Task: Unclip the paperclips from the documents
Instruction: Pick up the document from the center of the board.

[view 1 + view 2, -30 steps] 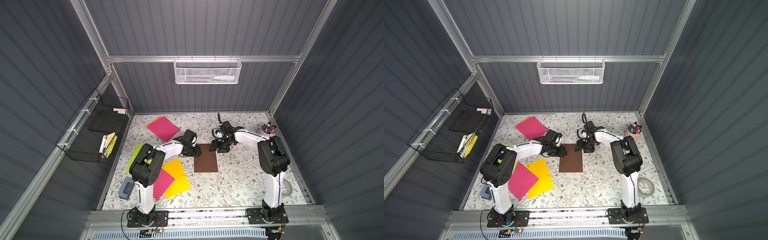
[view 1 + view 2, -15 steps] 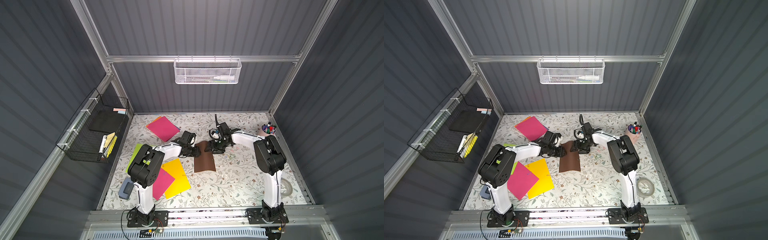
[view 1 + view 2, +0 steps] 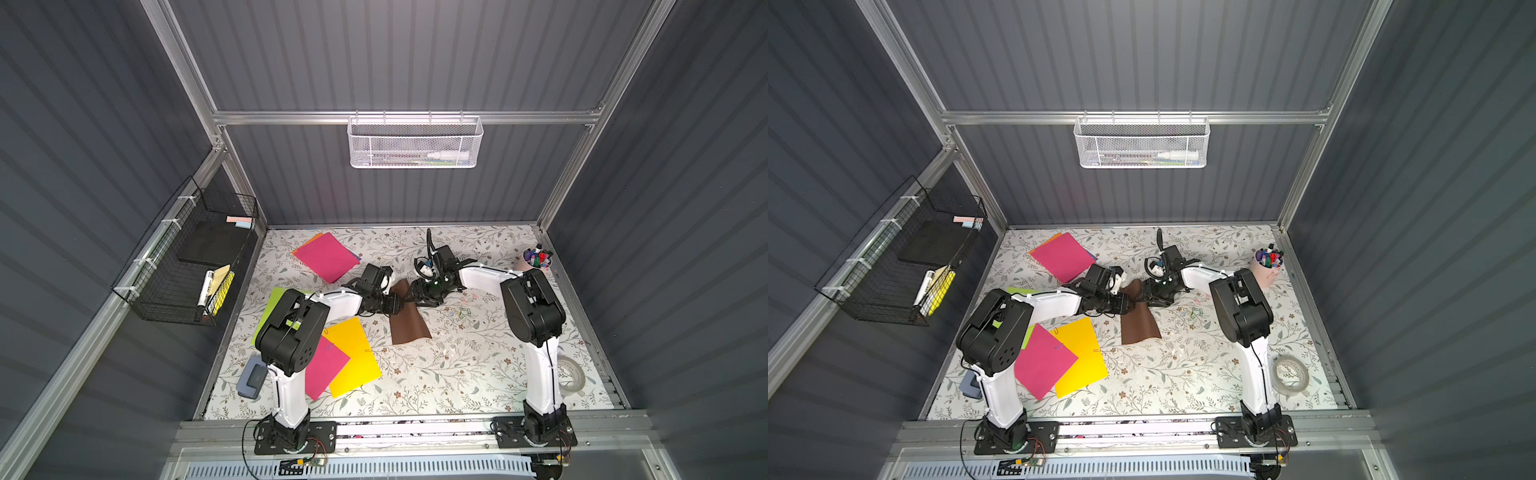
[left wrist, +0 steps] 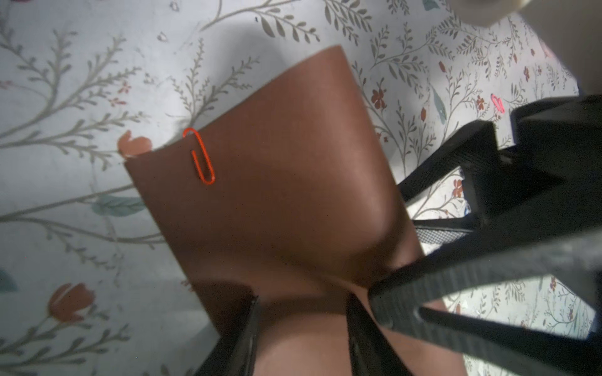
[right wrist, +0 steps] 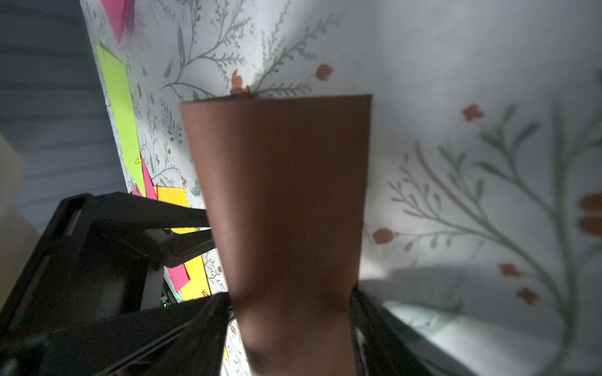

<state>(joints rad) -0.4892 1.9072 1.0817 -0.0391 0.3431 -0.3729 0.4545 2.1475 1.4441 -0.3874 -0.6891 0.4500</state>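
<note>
brown sheet (image 4: pixel 293 182) in left jaws, right jaws touching; orange paperclip (image 4: pixel 202 158) attached.

Left wrist view: you see the brown document (image 4: pixel 286 182) bowed above the floral table (image 4: pixel 65 81), its near end pinched in the left gripper (image 4: pixel 302 298). An orange paperclip (image 4: pixel 199 156) grips its far edge. The right gripper (image 4: pixel 423 232) touches its side, and a pink paperclip (image 4: pixel 497 103) lies loose.
</note>
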